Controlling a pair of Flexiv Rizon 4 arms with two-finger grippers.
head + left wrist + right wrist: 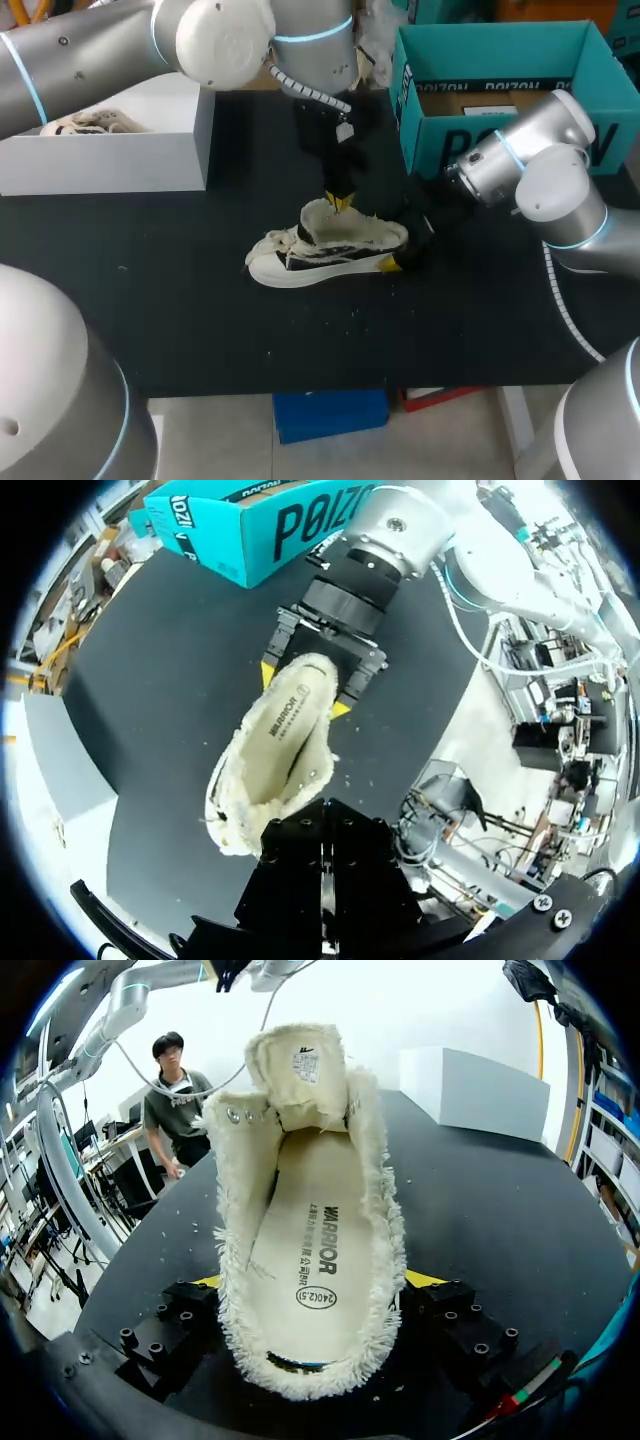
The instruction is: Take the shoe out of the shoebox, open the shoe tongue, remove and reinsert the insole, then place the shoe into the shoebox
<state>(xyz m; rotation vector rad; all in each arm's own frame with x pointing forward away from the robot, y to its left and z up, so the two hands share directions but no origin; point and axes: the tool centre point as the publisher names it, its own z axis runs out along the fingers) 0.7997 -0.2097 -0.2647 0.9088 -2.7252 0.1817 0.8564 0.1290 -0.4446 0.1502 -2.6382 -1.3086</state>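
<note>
Right claw [320, 1282] clamps the shoe [330, 250] by its heel mid-frame, left claw [338, 202] closed, seemingly empty, above the tongue [298, 1065]; pulling the insole [310, 1250] could drag the shoe loose.

The shoe [330, 250] at centre frame is rough cream cloth with frayed, fuzzy edges, metal eyelets [233, 1115] and a smooth white rubbery sole [300, 272]. Its insole [305, 1250] looks smooth and matt. The tabletop [180, 300] is matt black, flecked with pale lint. The shoebox [500, 90] at upper right is matt teal cardboard, brown inside. The left arm [70, 60] and right arm [500, 150] are satin silvery metal with glossy white caps. The right claw [305, 690] is matt black plastic or metal.
</note>
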